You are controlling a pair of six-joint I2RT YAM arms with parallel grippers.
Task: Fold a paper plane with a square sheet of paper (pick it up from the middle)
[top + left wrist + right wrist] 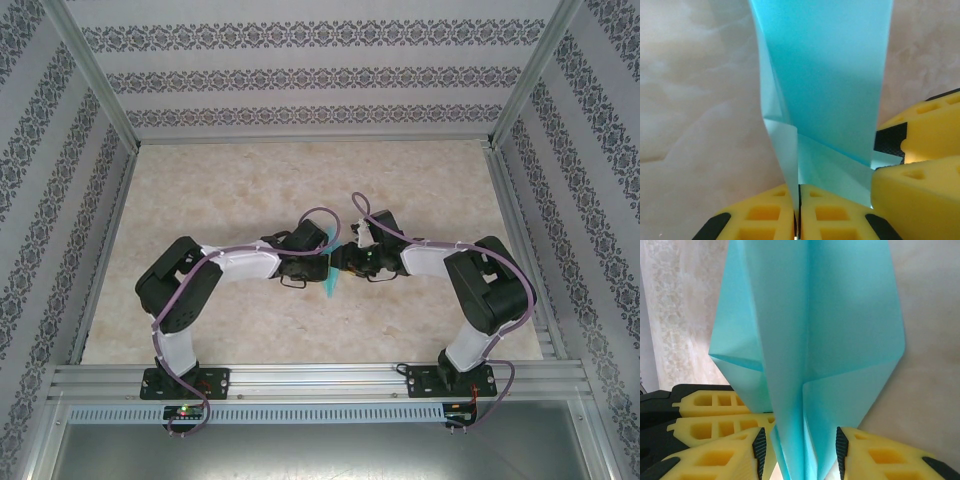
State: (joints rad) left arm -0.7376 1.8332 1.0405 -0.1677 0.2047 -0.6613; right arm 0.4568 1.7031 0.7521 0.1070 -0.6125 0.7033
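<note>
Yellow gridded finger pads (765, 215) of the left gripper (797, 212): pressed flat together, with the teal-blue paper sheet (825, 75) pinched in the seam between them.

Tabletop (250, 190), pale marbled stone pattern: the paper is held off it, mid-table.

Arms, two, black and white: both bent inward and meeting at centre. Left gripper (318, 264) and right gripper (344, 262) face each other with the sheet (329, 275) between them. Neither is nearer; both are at the paper.

Paper sheet (810, 315), partly folded into several layers with a centre crease: stands on edge. Its long axis runs away from the arm bases in the top view and straight out ahead of the fingertips in both wrist views.

Right gripper (800, 452): fingers apart, straddling the lower folds; pad contact cannot be told. Judged next need: close squarely across the crease, not along it.

Right fingers (920, 195): just beside the left pair, midway along the sheet's length.
</note>
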